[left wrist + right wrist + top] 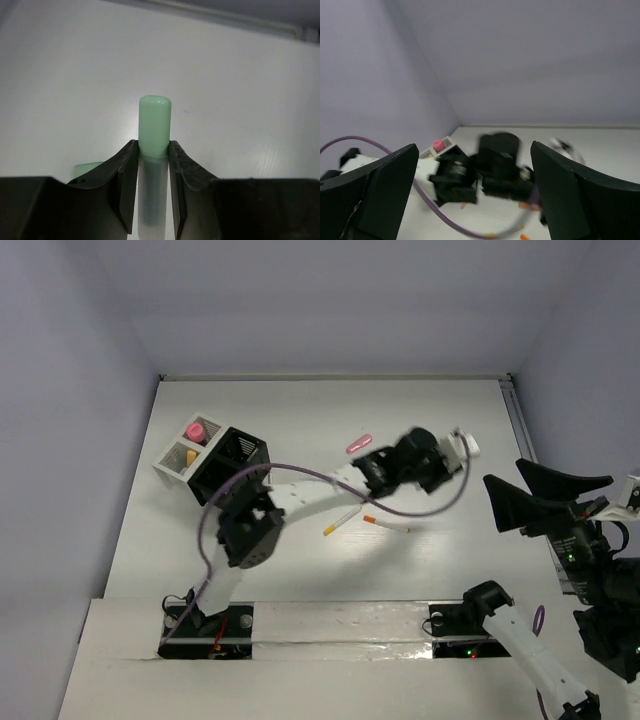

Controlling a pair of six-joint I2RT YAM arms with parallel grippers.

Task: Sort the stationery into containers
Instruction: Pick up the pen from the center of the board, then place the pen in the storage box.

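Pinching a pale green capsule-shaped marker (pixel 155 120) between its black fingers (pixel 125 175), the left gripper (pixel 152 150) hangs over the white table (pixel 300 410), well right of the black divided box (pixel 232 462). The right gripper (pixel 480 190), farther right of that box, holds its fingers wide apart.

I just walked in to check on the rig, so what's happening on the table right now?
The left gripper is shut on a green marker, held over the table. The right gripper is open and empty, raised off to the side. The white box beside the black box holds a pink piece and a yellow piece. A loose pink marker and two white pens lie on the table.
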